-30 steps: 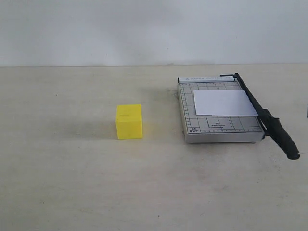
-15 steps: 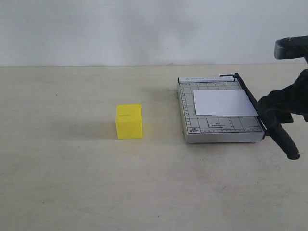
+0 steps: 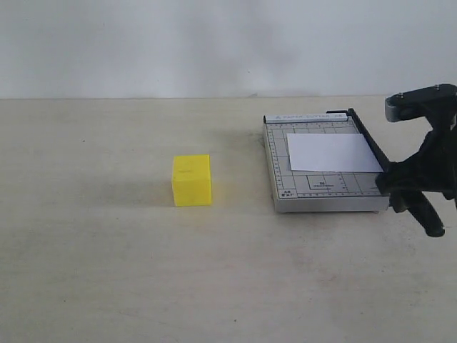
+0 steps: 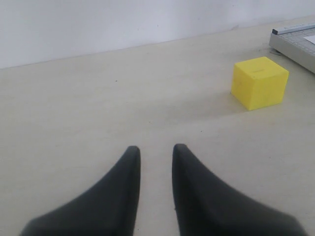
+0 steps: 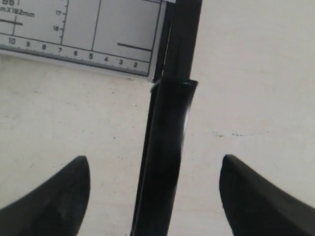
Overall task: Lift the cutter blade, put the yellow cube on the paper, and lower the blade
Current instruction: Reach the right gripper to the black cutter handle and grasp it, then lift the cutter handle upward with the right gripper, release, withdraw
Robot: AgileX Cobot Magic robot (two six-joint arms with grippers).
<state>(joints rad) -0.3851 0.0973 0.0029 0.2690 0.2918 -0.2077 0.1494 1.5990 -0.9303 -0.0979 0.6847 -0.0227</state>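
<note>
The right hand [image 3: 413,184], missing from the exterior view a second ago, now hangs over the handle end of the cutter blade [image 3: 370,146] at the trimmer board's [image 3: 325,193] near right corner. Its fingers are wide apart either side of the handle, not clamped. The blade lies flat along the board's right edge and has not moved, nor has the paper [image 3: 332,152] on the board. The yellow cube [image 3: 191,180] stays on the table [image 3: 107,271], well left of the board. The left hand [image 4: 153,150] is empty, its fingers a narrow gap apart.
</note>
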